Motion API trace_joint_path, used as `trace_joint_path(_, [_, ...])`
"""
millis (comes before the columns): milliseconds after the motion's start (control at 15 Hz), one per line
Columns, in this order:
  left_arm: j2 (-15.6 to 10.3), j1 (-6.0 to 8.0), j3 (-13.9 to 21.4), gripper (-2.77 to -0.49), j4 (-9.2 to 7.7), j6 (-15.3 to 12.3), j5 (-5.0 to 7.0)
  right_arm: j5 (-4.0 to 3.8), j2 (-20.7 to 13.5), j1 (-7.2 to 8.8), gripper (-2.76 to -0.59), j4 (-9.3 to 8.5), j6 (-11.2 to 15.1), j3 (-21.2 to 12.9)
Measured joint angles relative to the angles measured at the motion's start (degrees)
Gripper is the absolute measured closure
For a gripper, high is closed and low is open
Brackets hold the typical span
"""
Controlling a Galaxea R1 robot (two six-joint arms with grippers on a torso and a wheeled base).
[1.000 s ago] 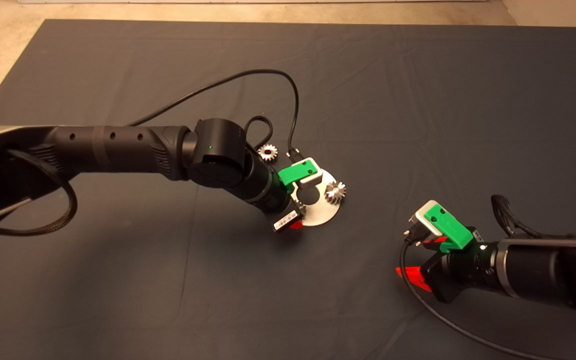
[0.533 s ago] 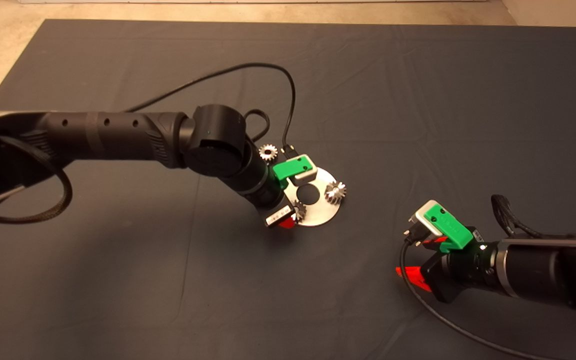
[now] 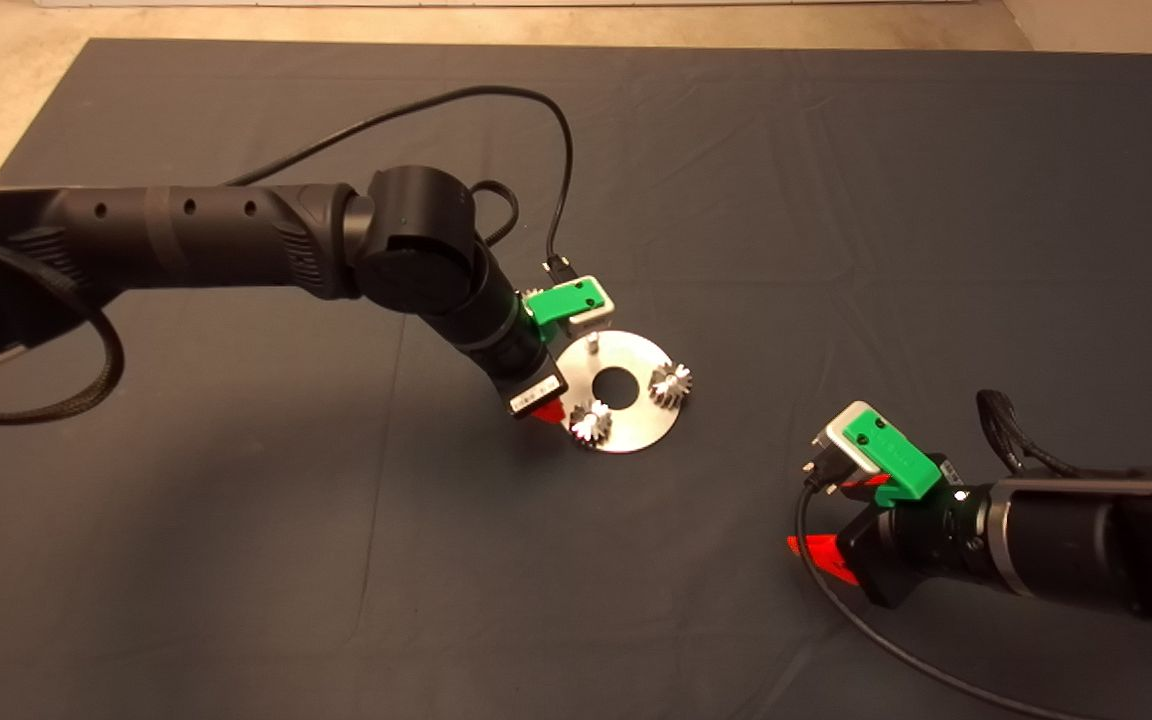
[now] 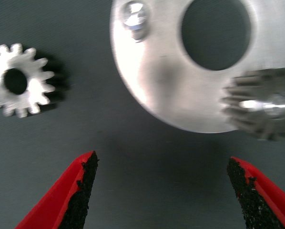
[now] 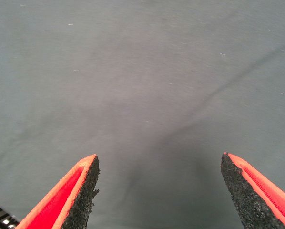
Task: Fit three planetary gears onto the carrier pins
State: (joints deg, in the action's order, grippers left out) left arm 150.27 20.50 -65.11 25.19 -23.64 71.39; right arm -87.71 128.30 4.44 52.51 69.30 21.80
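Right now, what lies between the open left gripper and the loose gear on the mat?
Only bare mat. In the left wrist view, the left gripper is apart from the loose gear, with nothing between them.

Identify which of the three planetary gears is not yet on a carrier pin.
The gear lying flat on the mat beside the disc, its centre hole empty. The other two gears sit on pins on the disc; one pin remains bare.

Two toothed steel gears sit on the silver disc (image 3: 636,420), one (image 3: 670,384) at its right edge and one (image 3: 590,422) at its near-left edge. The far pin (image 3: 593,343) stands bare. A third gear (image 4: 21,79) lies flat on the mat beside the disc.
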Motion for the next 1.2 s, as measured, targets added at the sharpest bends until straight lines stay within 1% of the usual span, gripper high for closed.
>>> trace_joint_path(133, [-0.34,0.00,-3.30,-1.89,-0.11,2.00,-0.02,0.04,1.08,0.18,-1.89,-0.75,-0.01,0.00])
trace_joint_path(200, [-0.49,0.00,-4.75,-2.00,-0.11,3.58,-0.02,0.06,1.52,0.66,-1.89,-1.34,-0.01,0.00])
trace_joint_path(333, [-0.46,0.00,-7.09,-2.04,-0.40,6.35,-0.13,0.01,1.86,1.32,-1.89,-2.00,-0.01,0.00])
trace_joint_path(400, [-0.41,0.00,-8.19,-2.04,-0.41,7.55,-0.52,0.06,1.89,1.32,-1.89,-2.37,-0.01,0.00])
trace_joint_path(467, [-0.27,0.00,-9.08,-2.04,-0.50,7.96,-0.85,0.01,2.06,1.32,-1.89,-3.02,-0.01,0.00])
trace_joint_path(533, [-0.21,0.00,-9.71,-2.04,-0.60,8.13,-1.47,-0.05,2.19,1.30,-1.89,-3.20,-0.01,0.00])
trace_joint_path(600, [0.19,0.05,-10.20,-2.04,-1.18,8.49,-1.82,-0.02,2.84,1.57,-1.89,-3.54,-0.01,0.00])
trace_joint_path(733, [0.99,0.39,-11.71,-2.04,-4.09,10.20,-2.35,0.01,3.31,1.82,-1.89,-3.75,-0.01,0.00])
trace_joint_path(800, [1.64,0.80,-12.93,-2.04,-5.49,11.53,-2.74,0.00,3.40,1.79,-1.89,-3.92,-0.01,0.00])
trace_joint_path(867, [2.69,1.13,-14.95,-2.04,-6.42,12.88,-3.30,0.01,3.46,1.79,-1.89,-4.11,-0.01,0.00])
trace_joint_path(1000, [5.28,1.29,-19.24,-2.04,-7.65,15.60,-4.02,0.00,3.47,1.79,-1.89,-4.18,-0.01,0.00])
trace_joint_path(1067, [6.36,1.29,-20.44,-2.04,-8.07,16.25,-4.24,0.01,3.48,1.87,-1.89,-4.29,-0.01,0.00])
trace_joint_path(1133, [6.89,1.30,-21.00,-2.04,-8.27,16.66,-4.95,0.00,3.48,1.93,-1.89,-4.39,-0.01,0.00])
trace_joint_path(1200, [7.06,1.32,-21.05,-2.04,-8.43,16.67,-5.24,0.00,3.48,1.94,-1.89,-4.53,-0.01,0.00])
